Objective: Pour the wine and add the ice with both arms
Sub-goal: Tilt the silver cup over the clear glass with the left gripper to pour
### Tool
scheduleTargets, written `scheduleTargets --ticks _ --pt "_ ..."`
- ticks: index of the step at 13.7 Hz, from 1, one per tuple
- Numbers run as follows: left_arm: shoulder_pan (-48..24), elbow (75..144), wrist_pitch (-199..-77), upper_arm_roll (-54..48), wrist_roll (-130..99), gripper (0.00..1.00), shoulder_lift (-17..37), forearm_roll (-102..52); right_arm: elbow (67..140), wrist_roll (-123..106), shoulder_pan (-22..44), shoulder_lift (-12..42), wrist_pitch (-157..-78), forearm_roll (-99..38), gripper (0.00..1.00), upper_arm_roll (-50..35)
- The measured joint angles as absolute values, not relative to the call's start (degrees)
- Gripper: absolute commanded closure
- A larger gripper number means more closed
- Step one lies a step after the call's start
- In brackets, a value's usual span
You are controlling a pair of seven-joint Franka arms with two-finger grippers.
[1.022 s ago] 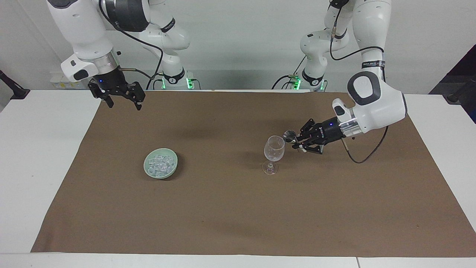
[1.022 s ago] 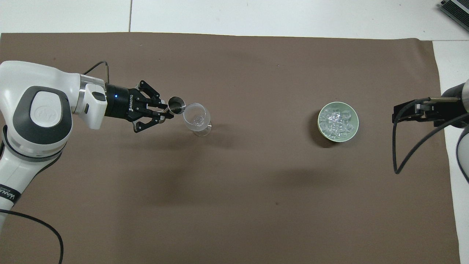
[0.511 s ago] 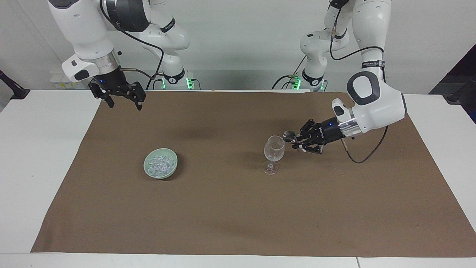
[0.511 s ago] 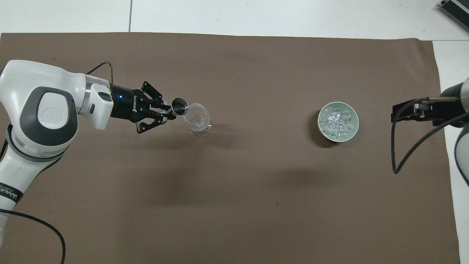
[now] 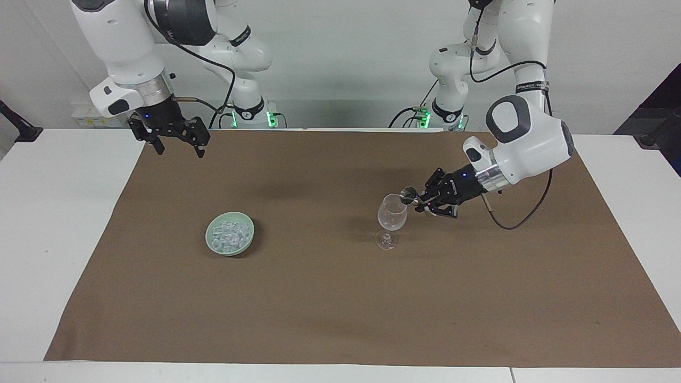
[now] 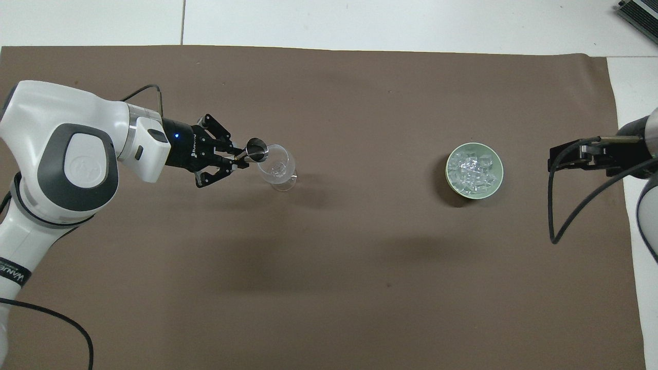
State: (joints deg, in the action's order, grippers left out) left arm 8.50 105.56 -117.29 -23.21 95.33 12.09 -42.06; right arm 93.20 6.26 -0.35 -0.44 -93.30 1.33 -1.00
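Edging closer to the stemmed glass (image 5: pixel 392 220) over the past second, the left gripper (image 5: pixel 420 200) is pinching a small metal jigger (image 5: pixel 408 194) and tipping its mouth against the glass rim, above the brown mat (image 5: pixel 340 298). From overhead, the jigger (image 6: pixel 256 150) is overlapping the rim of the glass (image 6: pixel 276 167), with the left gripper (image 6: pixel 237 157) just beside it. The glass is standing upright toward the left arm's end of the table. The right gripper (image 5: pixel 177 149) is waiting with fingers spread, raised over the right arm's end of the mat. The ice (image 5: pixel 230 233) is lying heaped in a pale green bowl (image 5: pixel 214 246), toward the right arm's end, well apart from the glass.
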Motion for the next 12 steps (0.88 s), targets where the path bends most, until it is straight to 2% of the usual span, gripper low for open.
scheduleTargets --ticks 12 --pt "5.66 103.94 -118.12 -23.22 84.24 1.00 10.20 -31.46 93.37 6.26 -0.34 -0.47 -93.76 1.33 0.00 -1.18"
